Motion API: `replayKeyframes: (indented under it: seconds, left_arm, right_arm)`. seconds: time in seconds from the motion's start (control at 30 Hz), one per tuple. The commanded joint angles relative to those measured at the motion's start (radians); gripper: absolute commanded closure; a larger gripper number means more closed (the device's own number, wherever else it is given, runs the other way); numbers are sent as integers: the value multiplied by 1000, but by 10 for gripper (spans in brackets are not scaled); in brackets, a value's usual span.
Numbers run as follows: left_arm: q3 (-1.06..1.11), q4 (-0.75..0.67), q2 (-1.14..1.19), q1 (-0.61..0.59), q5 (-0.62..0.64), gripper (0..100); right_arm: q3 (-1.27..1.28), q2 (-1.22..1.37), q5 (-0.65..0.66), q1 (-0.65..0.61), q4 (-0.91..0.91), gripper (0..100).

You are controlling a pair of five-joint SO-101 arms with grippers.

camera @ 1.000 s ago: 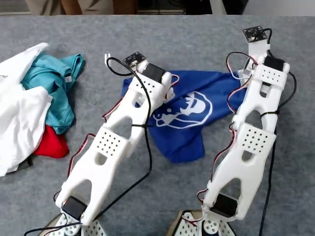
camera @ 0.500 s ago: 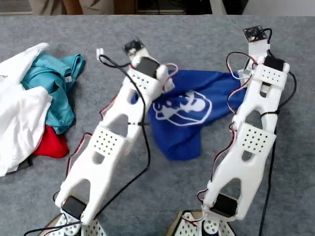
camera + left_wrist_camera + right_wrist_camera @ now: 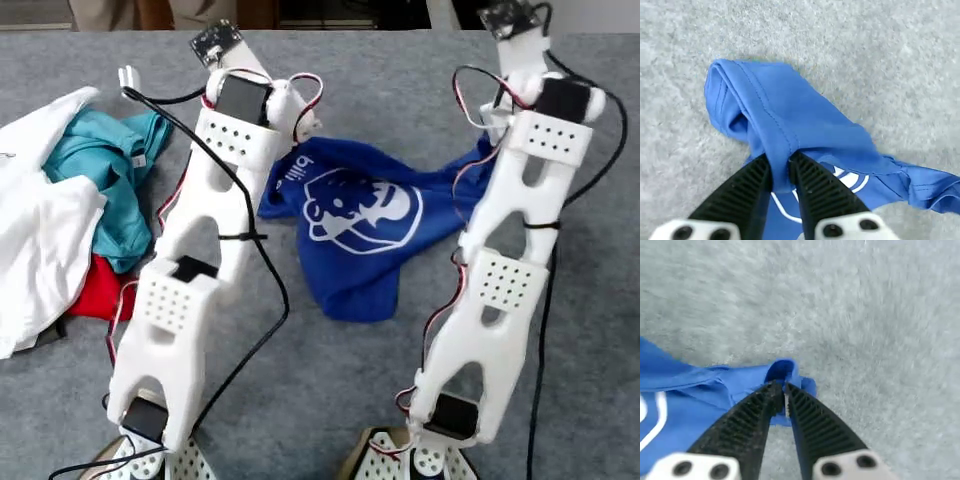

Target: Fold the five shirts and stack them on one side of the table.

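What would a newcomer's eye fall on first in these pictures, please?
The blue shirt with its white print, crumpled on the grey table, pinched at one end by the left gripper and at the other by the right gripper. Next, the heap of white, teal and red shirts at its left edge.

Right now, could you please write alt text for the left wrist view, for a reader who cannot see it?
The left gripper is shut on a bunched fold of a blue shirt. The shirt's stitched hem loops out beyond the gripper, and the grey table is behind it.
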Motion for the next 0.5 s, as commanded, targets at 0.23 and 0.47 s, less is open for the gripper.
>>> replayKeyframes:
  seconds: [0.23,0.47]
  left_arm:
    - [18,9,-483,-213,-272,982]
    - [17,9,-746,-313,-497,982]
  right_arm:
    - [-70,-581,20,-2,37,995]
    - [-70,-881,17,-5,-83,995]
